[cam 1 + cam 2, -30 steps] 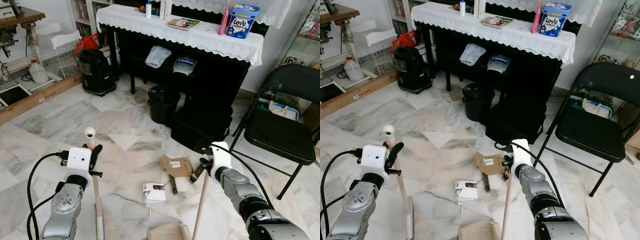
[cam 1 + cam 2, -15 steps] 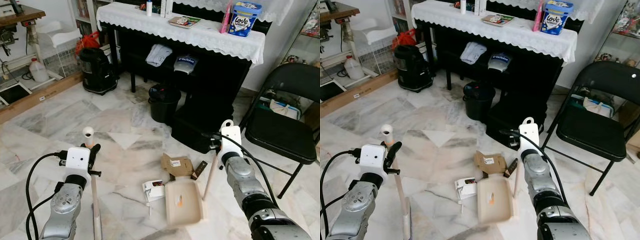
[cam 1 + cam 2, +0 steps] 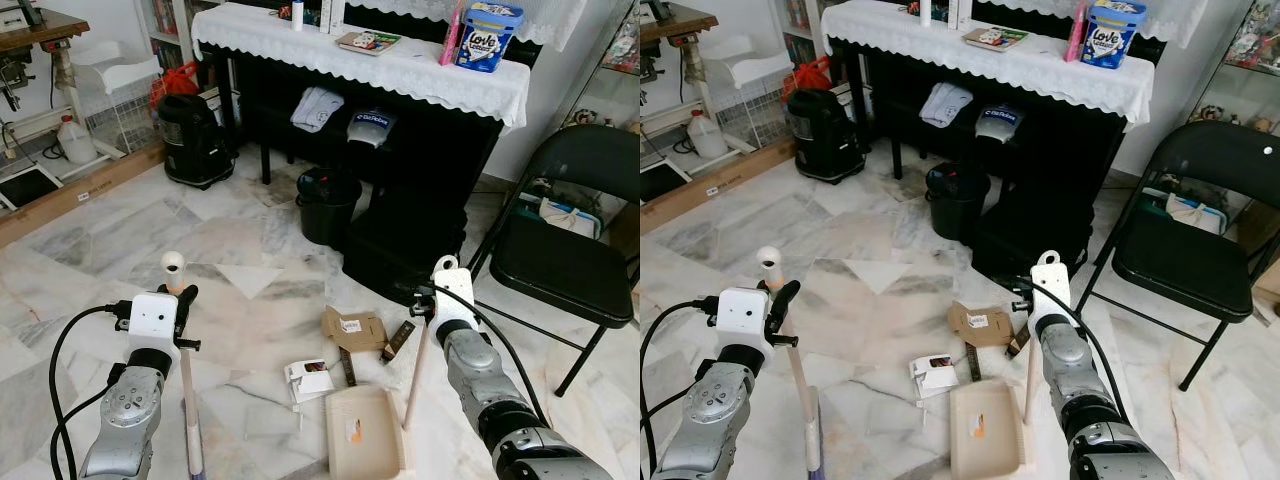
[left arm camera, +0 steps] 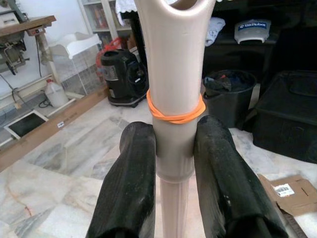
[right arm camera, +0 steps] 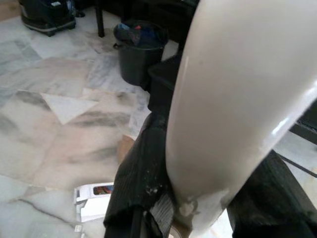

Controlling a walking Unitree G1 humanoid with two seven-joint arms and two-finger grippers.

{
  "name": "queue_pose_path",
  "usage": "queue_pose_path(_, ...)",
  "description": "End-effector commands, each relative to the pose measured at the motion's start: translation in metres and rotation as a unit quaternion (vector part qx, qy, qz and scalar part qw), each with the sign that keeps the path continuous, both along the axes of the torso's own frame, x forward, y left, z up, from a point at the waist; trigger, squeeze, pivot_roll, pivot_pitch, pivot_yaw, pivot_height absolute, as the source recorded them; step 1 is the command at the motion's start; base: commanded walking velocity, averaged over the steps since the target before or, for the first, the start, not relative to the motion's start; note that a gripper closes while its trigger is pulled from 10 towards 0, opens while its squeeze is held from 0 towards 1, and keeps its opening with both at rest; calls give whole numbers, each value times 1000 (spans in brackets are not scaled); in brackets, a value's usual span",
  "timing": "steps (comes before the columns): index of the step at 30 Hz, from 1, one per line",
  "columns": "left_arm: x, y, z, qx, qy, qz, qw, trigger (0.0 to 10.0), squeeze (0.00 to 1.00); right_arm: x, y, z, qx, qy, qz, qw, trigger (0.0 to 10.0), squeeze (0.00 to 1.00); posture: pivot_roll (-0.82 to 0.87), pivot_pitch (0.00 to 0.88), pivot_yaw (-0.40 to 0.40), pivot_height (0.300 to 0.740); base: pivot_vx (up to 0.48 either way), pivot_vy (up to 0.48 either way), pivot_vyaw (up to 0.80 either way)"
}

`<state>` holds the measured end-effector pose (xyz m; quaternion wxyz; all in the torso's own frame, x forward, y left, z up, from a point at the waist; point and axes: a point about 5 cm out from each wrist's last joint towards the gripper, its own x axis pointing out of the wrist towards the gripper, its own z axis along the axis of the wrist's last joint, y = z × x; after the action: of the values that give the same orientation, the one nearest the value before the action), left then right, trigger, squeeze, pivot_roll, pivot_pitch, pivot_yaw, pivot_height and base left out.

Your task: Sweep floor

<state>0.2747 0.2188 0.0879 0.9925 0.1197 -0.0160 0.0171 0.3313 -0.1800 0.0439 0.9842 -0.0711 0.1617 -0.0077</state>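
Observation:
My left gripper (image 3: 180, 303) is shut on a beige broom handle (image 4: 173, 74) just under its orange rubber band, and the stick runs down to the floor. My right gripper (image 3: 432, 302) is shut on the top of a dustpan's long handle (image 3: 413, 370), held nearly upright. The beige dustpan (image 3: 362, 432) lies flat on the marble floor with a small sticker inside. Just beyond it lie a white box (image 3: 308, 380), a brown cardboard piece (image 3: 352, 328) and two dark bars (image 3: 398, 341). In the right wrist view the pale handle (image 5: 237, 99) sits between my black fingers (image 5: 143, 173).
A black folding chair (image 3: 565, 250) stands at the right. Ahead is a black table with a white lace cloth (image 3: 400, 70), and under it a black bin (image 3: 327, 205) and a black case (image 3: 400, 250). A black vacuum (image 3: 195, 140) and a wooden board (image 3: 70, 195) are at the left.
My right gripper rose and stood the handle upright; the dustpan swung forward onto the floor beside the white box, then slid slightly back toward me. The left gripper stayed nearly still.

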Motion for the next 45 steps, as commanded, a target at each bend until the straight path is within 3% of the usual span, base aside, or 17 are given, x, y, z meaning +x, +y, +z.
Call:
queue_pose_path(1,4,2,8,13,-20,-3,1000,10000,0,-2,0,-2,-9,-6,-4,1000,10000,0,84,0,-77,740,0,0,0)
queue_pose_path(12,8,1,5,13,-17,-3,1000,10000,0,-3,-3,-3,-39,-10,-26,999,10000,0,80,0,-82,740,0,0,0)
queue_pose_path(24,11,3,2,10,-14,3,1000,10000,0,3,-10,5,-5,-24,-83,996,10000,0,72,0,-93,740,0,0,0)
queue_pose_path(45,11,14,-3,-16,-20,60,998,10000,0,-12,-4,-16,-2,3,-59,998,10000,0,84,26,-96,740,0,0,0)
